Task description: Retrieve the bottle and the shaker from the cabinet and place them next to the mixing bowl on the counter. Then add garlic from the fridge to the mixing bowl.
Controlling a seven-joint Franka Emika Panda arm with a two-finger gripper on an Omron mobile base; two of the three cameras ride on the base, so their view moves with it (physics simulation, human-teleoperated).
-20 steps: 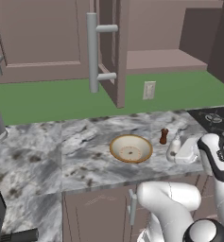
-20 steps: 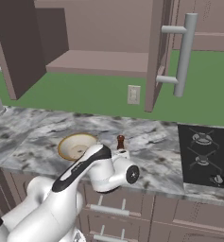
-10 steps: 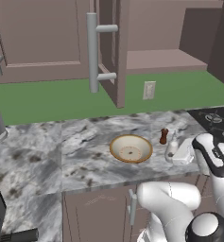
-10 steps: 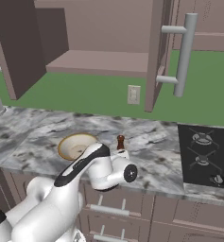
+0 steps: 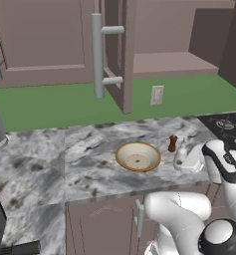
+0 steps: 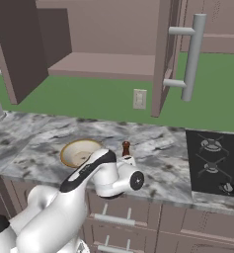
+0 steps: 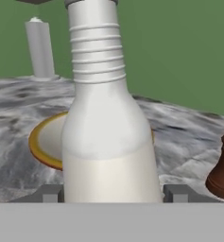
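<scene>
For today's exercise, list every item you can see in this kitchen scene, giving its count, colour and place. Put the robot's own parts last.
bottle: one, white, on counter between the finger tips
mixing bowl: one, tan with yellow rim, on counter
shaker: one, dark brown, right of bowl
counter: one, grey marble
cabinets: several, brown, upper one open, shelf bare
outlet: one, white, green wall
stove: one, black, counter's right
gripper: one, dark tips, either side of bottle

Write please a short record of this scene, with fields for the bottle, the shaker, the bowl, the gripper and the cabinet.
bottle: white bottle, upright on the counter, right of the bowl
shaker: brown shaker, on the counter beside the bottle
bowl: mixing bowl, tan, nothing seen inside
gripper: gripper with a finger at each side of the bottle; grip unclear
cabinet: upper cabinet open, shelf bare
</scene>
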